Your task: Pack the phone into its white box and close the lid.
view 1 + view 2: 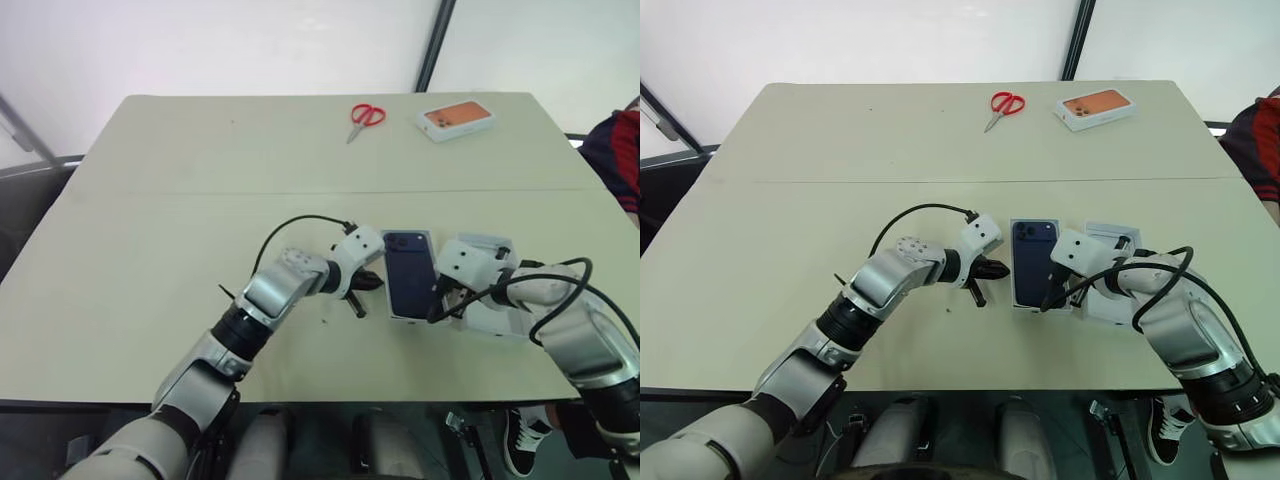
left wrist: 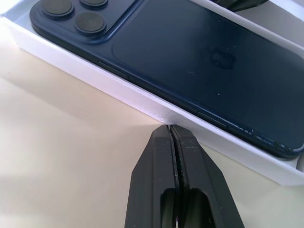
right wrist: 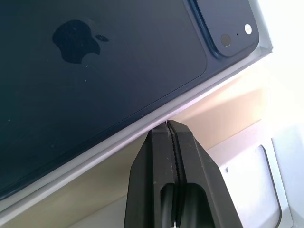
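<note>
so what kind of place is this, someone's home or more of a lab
More likely a lab or test room than a home, though I can't be sure: one plain beige table stands against bare white walls, set only with props, namely red-handled scissors, a printed phone box and the phone in its white box.

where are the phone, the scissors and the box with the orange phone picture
phone [image 1: 1032, 262], right eye view, middle of its dark back
scissors [image 1: 1006, 103], right eye view, red handles
box with the orange phone picture [image 1: 1096, 107], right eye view, printed top face
</note>
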`<state>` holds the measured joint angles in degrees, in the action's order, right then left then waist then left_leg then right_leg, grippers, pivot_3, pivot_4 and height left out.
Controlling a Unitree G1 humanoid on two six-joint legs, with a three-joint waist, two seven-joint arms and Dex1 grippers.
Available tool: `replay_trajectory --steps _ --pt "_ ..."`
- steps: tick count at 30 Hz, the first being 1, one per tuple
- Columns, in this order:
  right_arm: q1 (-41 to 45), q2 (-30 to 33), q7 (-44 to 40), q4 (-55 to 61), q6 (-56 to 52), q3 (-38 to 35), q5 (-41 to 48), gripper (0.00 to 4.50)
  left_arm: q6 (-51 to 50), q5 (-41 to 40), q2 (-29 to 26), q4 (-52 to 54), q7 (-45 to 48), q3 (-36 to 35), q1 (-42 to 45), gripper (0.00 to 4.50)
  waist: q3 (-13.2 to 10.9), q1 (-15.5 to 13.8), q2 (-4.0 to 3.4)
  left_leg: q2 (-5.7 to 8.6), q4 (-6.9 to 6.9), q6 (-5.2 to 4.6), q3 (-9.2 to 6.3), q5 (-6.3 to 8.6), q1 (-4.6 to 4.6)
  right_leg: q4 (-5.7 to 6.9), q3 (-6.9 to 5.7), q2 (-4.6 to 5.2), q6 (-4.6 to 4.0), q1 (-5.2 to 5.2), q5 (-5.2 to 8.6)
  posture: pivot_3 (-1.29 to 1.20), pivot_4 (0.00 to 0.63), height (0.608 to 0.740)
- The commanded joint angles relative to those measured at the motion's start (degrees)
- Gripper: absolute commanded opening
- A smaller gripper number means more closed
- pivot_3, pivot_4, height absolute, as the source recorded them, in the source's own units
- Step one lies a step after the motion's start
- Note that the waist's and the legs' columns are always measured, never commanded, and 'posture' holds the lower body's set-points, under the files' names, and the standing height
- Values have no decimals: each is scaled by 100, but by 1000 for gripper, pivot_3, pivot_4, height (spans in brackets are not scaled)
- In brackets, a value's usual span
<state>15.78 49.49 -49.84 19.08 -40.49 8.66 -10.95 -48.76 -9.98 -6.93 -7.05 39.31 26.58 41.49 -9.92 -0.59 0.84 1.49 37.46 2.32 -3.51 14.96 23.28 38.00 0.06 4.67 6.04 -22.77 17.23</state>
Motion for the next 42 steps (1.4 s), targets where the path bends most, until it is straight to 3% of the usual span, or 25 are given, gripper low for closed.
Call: replay_trajectory --steps 1,6,7,9,16,21,25,31,34,40,42 --pt "146 -8 -53 88 279 50 115 0 -23 -91 144 311 165 141 7 82 0 -4 0 0 0 0 0 0 0 0 0 0 0 0 0 0 150 740" --pt "189 75 -182 29 250 -32 197 0 -26 -53 151 248 100 11 54 82 0 -3 0 0 0 0 0 0 0 0 0 0 0 0 0 0 150 740" --pt "216 105 -271 49 163 -96 283 254 -31 -63 115 250 99 -55 67 29 0 -2 0 0 0 0 0 0 0 0 0 0 0 0 0 0 150 740" --pt "281 156 -390 93 -11 -232 428 865 -32 -75 19 273 106 -179 72 0 0 0 0 0 0 0 1 0 0 0 0 0 0 0 0 0 150 740" --pt "690 194 -510 322 -1287 -1053 1229 4340 414 -259 -686 841 444 -660 -232 0 -1 89 -3 -13 -3 0 0 0 0 4 1 -6 0 -4 0 0 150 740" --pt "1002 150 -151 271 -3262 -1125 1583 4340 2087 -387 -1348 1600 1113 -1003 -1055 0 -1 116 -5 -23 -11 1 -1 -1 -1 1 3 -2 -1 -6 0 0 150 740" --pt "1497 -54 107 189 -4761 -1159 2000 4340 2719 -592 -1869 1968 1789 -1111 -1530 0 -3 114 -9 -20 -9 1 2 0 2 0 6 5 -3 -8 -1 0 150 740" --pt "1629 -247 680 -155 -5201 -1080 2435 4340 3144 -798 -2281 2163 2405 -1132 -1790 0 -2 88 -10 -18 -9 -3 2 2 5 -3 4 5 -3 -6 -1 0 150 740" --pt "1555 -341 979 -226 -5201 -1040 2648 3149 3253 -865 -2353 2147 2502 -1178 -1839 0 -2 119 -11 -18 -10 -4 4 2 4 -2 5 4 -3 -8 -1 0 150 740" --pt "1616 -474 1519 -334 -5201 -1272 3108 40 3338 -755 -2297 2007 2303 -1252 -1849 0 -2 126 -10 -20 -10 -5 4 2 4 0 4 0 -2 -9 -1 0 150 740" --pt "1677 -510 1688 -450 -5201 -1421 3331 40 3334 -752 -2284 1946 2242 -1296 -1878 0 -2 129 -10 -20 -10 -5 4 2 3 1 4 -1 -2 -9 -1 0 150 740"
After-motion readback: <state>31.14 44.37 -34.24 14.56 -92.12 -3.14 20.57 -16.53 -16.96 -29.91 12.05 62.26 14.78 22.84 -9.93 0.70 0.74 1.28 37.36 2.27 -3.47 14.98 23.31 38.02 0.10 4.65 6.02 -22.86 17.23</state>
